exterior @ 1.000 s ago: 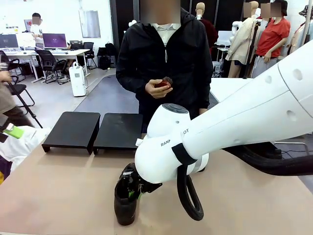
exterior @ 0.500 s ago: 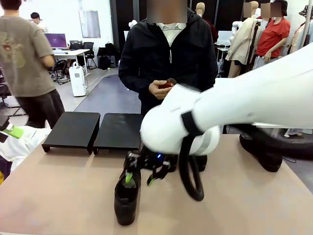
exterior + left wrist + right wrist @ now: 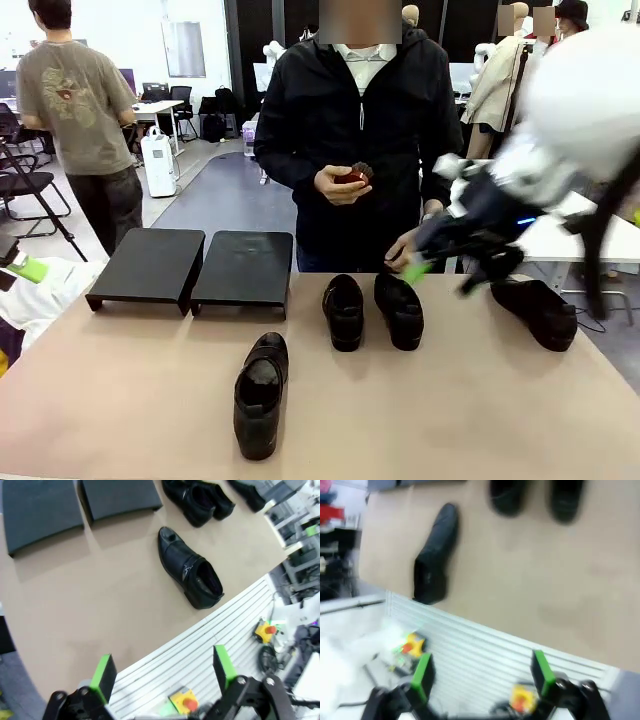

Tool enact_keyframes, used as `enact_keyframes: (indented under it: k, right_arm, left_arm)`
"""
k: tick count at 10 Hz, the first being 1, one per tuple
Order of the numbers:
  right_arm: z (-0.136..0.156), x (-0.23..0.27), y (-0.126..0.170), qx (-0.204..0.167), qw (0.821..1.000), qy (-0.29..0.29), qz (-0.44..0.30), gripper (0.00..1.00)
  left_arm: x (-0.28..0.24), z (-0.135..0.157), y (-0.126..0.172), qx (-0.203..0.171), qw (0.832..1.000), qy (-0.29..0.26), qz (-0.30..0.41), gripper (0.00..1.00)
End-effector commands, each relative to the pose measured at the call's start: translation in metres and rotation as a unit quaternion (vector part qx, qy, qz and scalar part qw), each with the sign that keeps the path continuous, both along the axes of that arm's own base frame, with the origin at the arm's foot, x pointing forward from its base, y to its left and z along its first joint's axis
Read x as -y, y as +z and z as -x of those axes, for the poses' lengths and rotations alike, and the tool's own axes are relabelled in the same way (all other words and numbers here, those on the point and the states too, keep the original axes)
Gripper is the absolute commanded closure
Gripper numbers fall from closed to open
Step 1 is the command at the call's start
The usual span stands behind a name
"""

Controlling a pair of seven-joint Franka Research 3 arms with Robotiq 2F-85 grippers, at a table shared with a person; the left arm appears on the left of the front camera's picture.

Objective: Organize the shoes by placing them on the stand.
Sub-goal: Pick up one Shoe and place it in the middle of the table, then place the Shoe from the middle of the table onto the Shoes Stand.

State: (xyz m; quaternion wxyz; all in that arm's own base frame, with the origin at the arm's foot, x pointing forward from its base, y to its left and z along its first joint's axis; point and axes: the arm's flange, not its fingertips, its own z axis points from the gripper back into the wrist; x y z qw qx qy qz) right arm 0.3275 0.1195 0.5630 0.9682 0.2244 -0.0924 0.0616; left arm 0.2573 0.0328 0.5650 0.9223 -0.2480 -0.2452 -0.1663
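Observation:
Four black shoes lie on the tan table: one alone near the front (image 3: 260,395), a pair side by side in the middle (image 3: 344,310) (image 3: 399,310), and one at the far right (image 3: 535,310). The stand's two black platforms (image 3: 148,263) (image 3: 243,268) sit bare at the back left. My right gripper (image 3: 445,272) is blurred, raised above the table right of the pair, and holds nothing. Its wrist view shows green pads (image 3: 422,675) wide apart and the lone shoe (image 3: 436,555) far off. My left gripper (image 3: 162,672) is open, high over the table's near edge, with the lone shoe (image 3: 192,570) ahead.
A person in a black jacket stands at the far side holding a small brown-and-red block (image 3: 350,177), the other hand (image 3: 400,248) low near the pair. The table's front edge (image 3: 165,642) meets white slatted surface with emergency-stop buttons (image 3: 187,702).
My right arm has swung up and to the right, away from the lone front shoe, which stays in place. A person has walked farther back at the left.

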Motion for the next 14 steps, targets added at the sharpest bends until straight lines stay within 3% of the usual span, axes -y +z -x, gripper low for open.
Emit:
enact_keyframes:
  k: [1,2,3,4,6,7,14]
  right_arm:
    - [0.012,0.111,0.020,0.054,0.997,-0.029,-0.048,0.00]
    - [0.023,0.168,0.028,0.106,0.987,-0.092,-0.084,0.00]
    - [0.032,0.216,0.027,0.150,0.973,-0.119,-0.129,0.00]
    - [0.036,0.250,0.016,0.168,0.966,-0.162,-0.112,0.00]
    - [0.029,0.258,-0.005,0.170,0.967,-0.178,-0.061,0.00]
    - [0.055,0.277,0.027,0.156,0.965,-0.177,-0.112,0.00]
    - [0.055,0.277,0.027,0.156,0.965,-0.177,-0.112,0.00]
  left_arm:
    - [-0.001,0.000,0.000,0.003,1.000,-0.009,0.006,0.00]
    - [-0.001,0.000,0.000,0.003,1.000,-0.009,0.006,0.00]
    - [-0.001,0.000,0.000,0.003,1.000,-0.009,0.006,0.00]
    - [-0.001,0.000,0.000,0.003,1.000,-0.009,0.006,0.00]
    - [-0.001,0.000,0.000,0.003,1.000,-0.009,0.006,0.00]
    - [-0.001,0.000,0.000,0.003,1.000,-0.009,0.006,0.00]
    - [-0.001,0.000,0.000,0.003,1.000,-0.009,0.006,0.00]
